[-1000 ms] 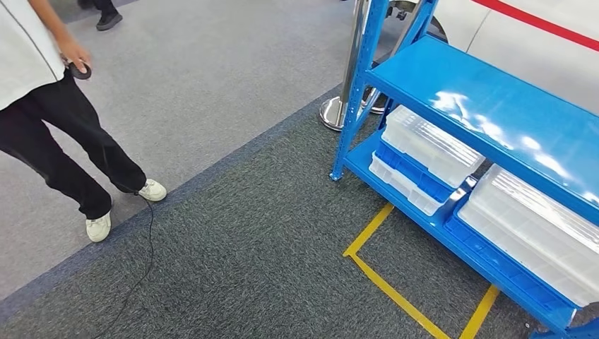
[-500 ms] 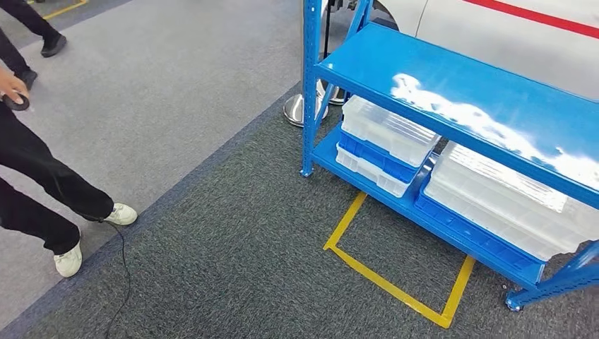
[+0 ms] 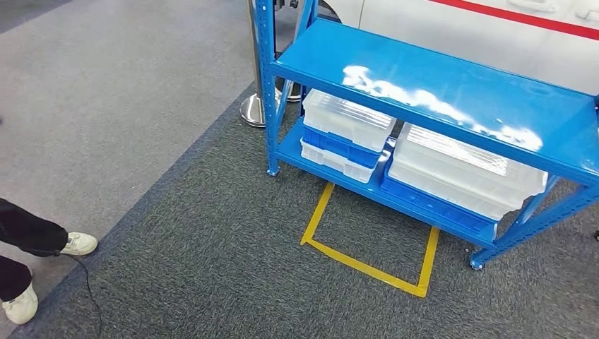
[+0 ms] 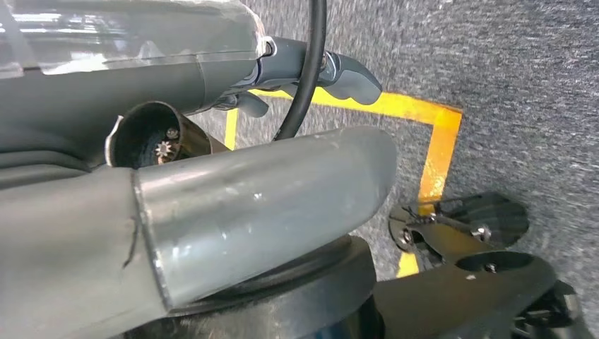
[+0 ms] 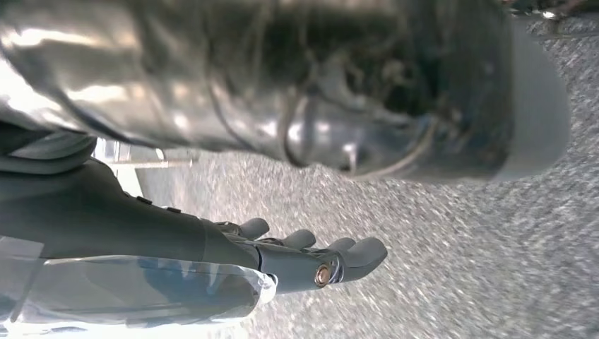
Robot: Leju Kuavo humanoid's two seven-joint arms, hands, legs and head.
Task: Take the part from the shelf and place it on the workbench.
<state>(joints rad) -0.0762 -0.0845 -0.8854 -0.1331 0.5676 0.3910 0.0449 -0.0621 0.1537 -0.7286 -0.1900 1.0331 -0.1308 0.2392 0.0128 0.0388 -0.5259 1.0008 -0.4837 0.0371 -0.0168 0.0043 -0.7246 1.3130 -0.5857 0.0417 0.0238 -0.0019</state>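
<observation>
A blue metal shelf (image 3: 424,78) stands ahead on the right, its top board bare and glossy. On the lower board sit two clear lidded bins (image 3: 347,120) (image 3: 463,169), each stacked on a blue tray (image 3: 339,145). No loose part can be made out on the shelf; what the bins hold is hidden. My left hand (image 4: 332,70) hangs above the carpet with its fingers loosely extended and nothing in them. My right hand (image 5: 311,258) also hangs over the carpet, fingers straight and apart, holding nothing.
A yellow tape square (image 3: 367,265) marks the dark carpet in front of the shelf. A chrome stanchion base (image 3: 252,109) stands by the shelf's left post. A person's legs and white shoes (image 3: 78,244) are at the left edge, with a black cable (image 3: 88,289) trailing on the floor.
The camera has swung round: the shelf has slid from the right edge toward the middle and shows its full width. The person has drifted to the left edge.
</observation>
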